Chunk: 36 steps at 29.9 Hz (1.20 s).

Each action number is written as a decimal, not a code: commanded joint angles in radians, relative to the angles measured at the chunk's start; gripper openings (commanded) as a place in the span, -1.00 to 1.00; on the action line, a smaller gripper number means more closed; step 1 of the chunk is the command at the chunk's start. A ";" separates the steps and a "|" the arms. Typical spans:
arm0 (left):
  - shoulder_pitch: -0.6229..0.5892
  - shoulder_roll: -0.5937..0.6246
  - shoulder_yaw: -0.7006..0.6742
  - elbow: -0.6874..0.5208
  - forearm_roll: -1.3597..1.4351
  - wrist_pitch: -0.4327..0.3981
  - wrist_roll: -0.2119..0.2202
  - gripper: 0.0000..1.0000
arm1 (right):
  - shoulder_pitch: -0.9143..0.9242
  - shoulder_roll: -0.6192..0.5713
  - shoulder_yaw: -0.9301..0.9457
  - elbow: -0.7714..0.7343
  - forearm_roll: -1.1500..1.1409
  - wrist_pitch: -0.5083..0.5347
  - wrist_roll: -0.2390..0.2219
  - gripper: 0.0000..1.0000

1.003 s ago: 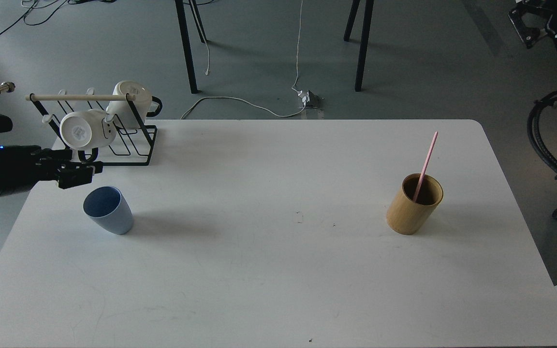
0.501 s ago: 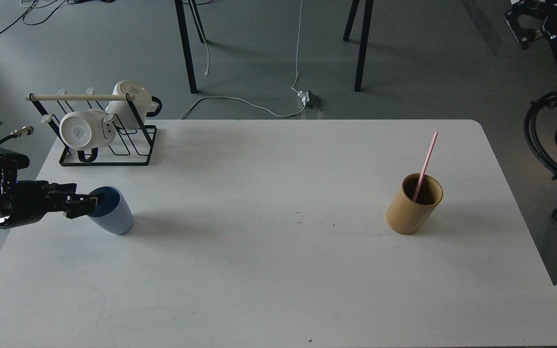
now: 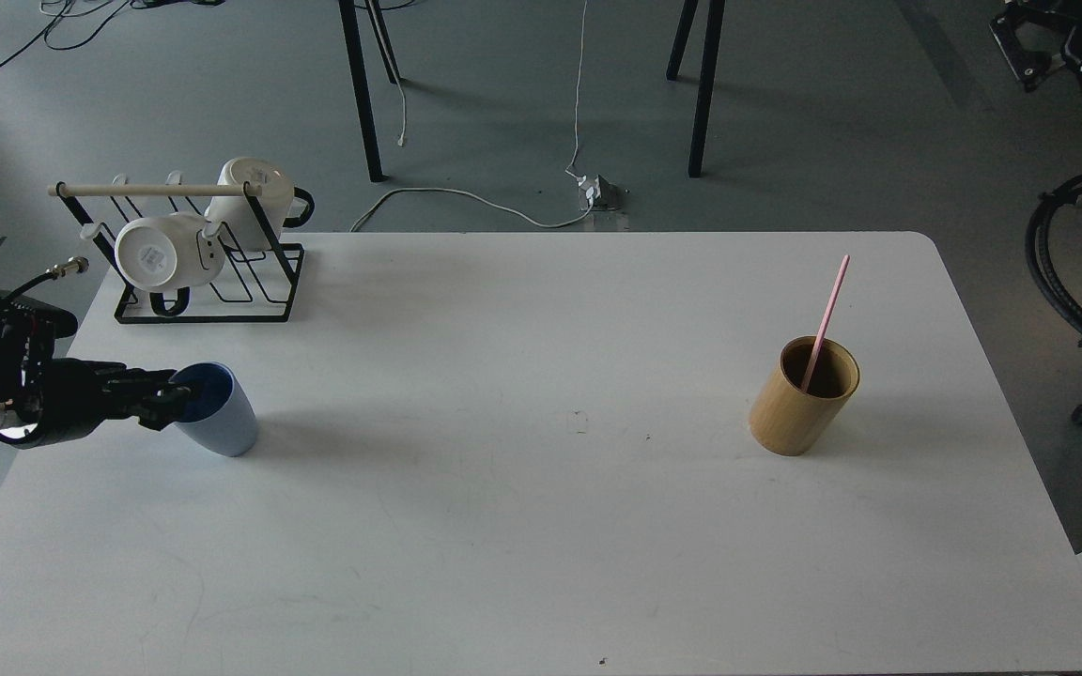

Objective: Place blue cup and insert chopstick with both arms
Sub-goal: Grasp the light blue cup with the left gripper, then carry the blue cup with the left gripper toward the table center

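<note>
The blue cup (image 3: 222, 427) stands upright on the white table (image 3: 541, 526) at the left. My left gripper (image 3: 170, 402) reaches in from the left, with its dark tip at the cup's near-left rim. Its two fingers cannot be told apart. A bamboo holder (image 3: 799, 413) stands at the right with one pink chopstick (image 3: 829, 314) leaning in it. My right gripper (image 3: 1020, 42) is far off the table at the top right, partly cut by the frame, with nothing seen in it.
A black wire rack (image 3: 212, 291) with a wooden rod and two white mugs (image 3: 165, 252) sits at the table's back left corner, just behind the cup. Black cables hang at the right edge. Chair legs and floor cables lie beyond the table.
My left gripper has come down from beside the rack to the blue cup's rim, and its tip looks narrower now. The right arm stayed in place. Cup and holder have not moved.
</note>
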 commanded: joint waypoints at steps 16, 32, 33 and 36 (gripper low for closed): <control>-0.126 0.061 -0.002 -0.210 0.001 -0.085 -0.042 -0.95 | 0.000 0.001 -0.001 0.002 0.000 0.000 0.002 1.00; -0.364 -0.161 -0.004 -0.485 0.177 -0.313 0.110 -0.95 | 0.008 -0.002 -0.001 0.004 0.000 0.000 0.002 1.00; -0.371 -0.186 -0.004 -0.484 0.187 -0.313 0.118 -0.95 | 0.008 -0.002 -0.001 0.004 0.000 0.000 0.002 1.00; -0.385 -0.258 -0.002 -0.470 0.216 -0.313 0.143 -0.95 | 0.008 -0.002 -0.001 0.004 0.000 0.000 0.002 1.00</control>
